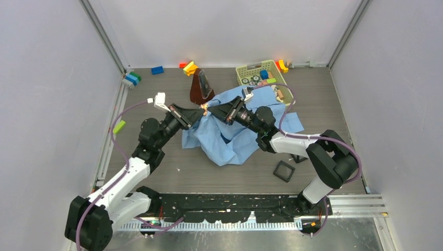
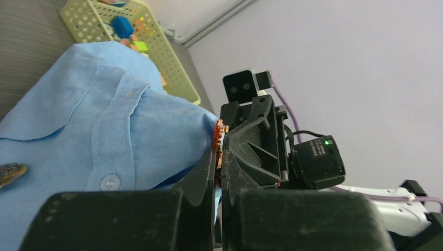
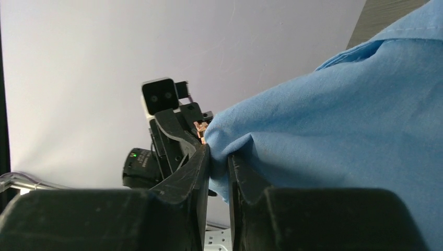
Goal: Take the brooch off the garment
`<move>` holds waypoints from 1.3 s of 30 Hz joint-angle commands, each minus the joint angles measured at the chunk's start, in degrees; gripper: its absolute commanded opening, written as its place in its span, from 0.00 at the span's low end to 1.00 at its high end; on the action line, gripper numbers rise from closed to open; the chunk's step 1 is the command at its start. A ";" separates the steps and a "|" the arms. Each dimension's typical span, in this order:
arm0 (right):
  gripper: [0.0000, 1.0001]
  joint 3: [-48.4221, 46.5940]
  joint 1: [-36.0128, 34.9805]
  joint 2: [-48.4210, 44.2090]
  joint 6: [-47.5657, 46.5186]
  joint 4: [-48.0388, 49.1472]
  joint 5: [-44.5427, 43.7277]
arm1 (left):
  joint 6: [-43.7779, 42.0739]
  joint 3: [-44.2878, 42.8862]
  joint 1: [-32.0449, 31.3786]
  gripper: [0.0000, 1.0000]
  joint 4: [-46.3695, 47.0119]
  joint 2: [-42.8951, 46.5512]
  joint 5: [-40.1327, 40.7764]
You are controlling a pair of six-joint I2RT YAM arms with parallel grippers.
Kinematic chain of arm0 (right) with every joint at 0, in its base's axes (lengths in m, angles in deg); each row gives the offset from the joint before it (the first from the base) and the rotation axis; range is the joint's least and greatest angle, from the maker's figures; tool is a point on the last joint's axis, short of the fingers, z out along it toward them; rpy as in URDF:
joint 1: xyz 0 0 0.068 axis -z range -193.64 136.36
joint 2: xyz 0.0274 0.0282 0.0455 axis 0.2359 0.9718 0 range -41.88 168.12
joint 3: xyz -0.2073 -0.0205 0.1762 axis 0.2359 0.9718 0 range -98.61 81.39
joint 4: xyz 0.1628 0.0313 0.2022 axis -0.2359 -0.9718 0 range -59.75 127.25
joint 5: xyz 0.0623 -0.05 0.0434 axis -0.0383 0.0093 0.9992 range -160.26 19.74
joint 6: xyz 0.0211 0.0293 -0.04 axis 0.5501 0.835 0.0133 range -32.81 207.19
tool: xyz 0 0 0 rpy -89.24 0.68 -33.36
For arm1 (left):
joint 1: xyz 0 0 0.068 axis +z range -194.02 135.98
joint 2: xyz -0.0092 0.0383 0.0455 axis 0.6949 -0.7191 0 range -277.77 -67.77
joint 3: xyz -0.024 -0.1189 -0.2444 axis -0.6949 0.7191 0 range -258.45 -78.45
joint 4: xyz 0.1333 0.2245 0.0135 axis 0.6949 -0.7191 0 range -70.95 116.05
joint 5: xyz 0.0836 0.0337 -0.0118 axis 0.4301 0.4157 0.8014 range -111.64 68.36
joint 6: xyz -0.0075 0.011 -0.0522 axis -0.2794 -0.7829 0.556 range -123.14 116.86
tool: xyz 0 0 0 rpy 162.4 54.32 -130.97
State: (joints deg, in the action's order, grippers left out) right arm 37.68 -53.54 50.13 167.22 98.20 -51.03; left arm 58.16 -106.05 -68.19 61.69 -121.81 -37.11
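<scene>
The light-blue shirt (image 1: 245,128) lies crumpled mid-table, one fold lifted between the two grippers; it also shows in the left wrist view (image 2: 104,125) and the right wrist view (image 3: 339,120). The brooch (image 1: 205,109), small and orange-gold, sits at the lifted fold's tip. My left gripper (image 1: 200,111) is shut on the brooch (image 2: 219,144), its jaws nearly touching. My right gripper (image 1: 210,111) faces it and is shut on the shirt fold just behind the brooch (image 3: 199,129). The two grippers meet tip to tip above the table.
A dark brown wedge-shaped object (image 1: 201,88) stands just behind the grippers. A green basket (image 1: 241,70) of small toys sits at the back right. Loose coloured blocks (image 1: 156,70) lie along the back wall and a green one (image 1: 119,126) at left. A black square frame (image 1: 284,171) lies front right.
</scene>
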 commanded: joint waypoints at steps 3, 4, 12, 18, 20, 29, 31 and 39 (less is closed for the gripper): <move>0.22 -4.32 -1.75 -1.93 -7.60 -10.99 4.91 | -12.31 -14.17 -1.41 0.00 -29.97 -0.13 -5.08; 0.22 -4.35 -1.75 -2.19 -8.40 -11.58 4.93 | -13.32 -15.24 -1.41 0.00 -32.41 -1.06 -5.08; 0.23 -4.19 -1.84 -5.03 -12.60 -18.31 4.96 | -24.59 -23.36 -1.41 0.00 -50.48 -5.25 0.95; 0.21 -3.83 -1.85 -8.38 -17.86 -27.47 1.77 | -32.82 -28.68 -1.58 0.00 -61.48 -8.13 8.53; 0.15 -3.94 -1.85 -8.60 -18.69 -28.68 1.72 | -33.47 -28.93 -1.70 0.00 -62.01 -8.64 8.55; 0.33 -3.99 -1.84 -7.55 -18.44 -28.60 2.69 | -31.49 -25.14 -2.20 0.00 -55.74 -6.97 6.76; 0.48 -3.53 -1.85 -8.20 -18.83 -29.05 2.26 | -31.62 -25.14 -2.20 0.00 -55.85 -6.58 7.17; 0.60 2.44 -1.83 -11.14 -15.58 -19.41 0.71 | -24.76 -19.13 -2.06 0.00 -46.27 -1.62 5.23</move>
State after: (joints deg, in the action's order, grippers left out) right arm 37.90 -55.05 41.87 150.32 70.09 -49.79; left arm 29.22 -128.32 -70.48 6.96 -127.38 -31.09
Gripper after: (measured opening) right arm 0.631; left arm 0.028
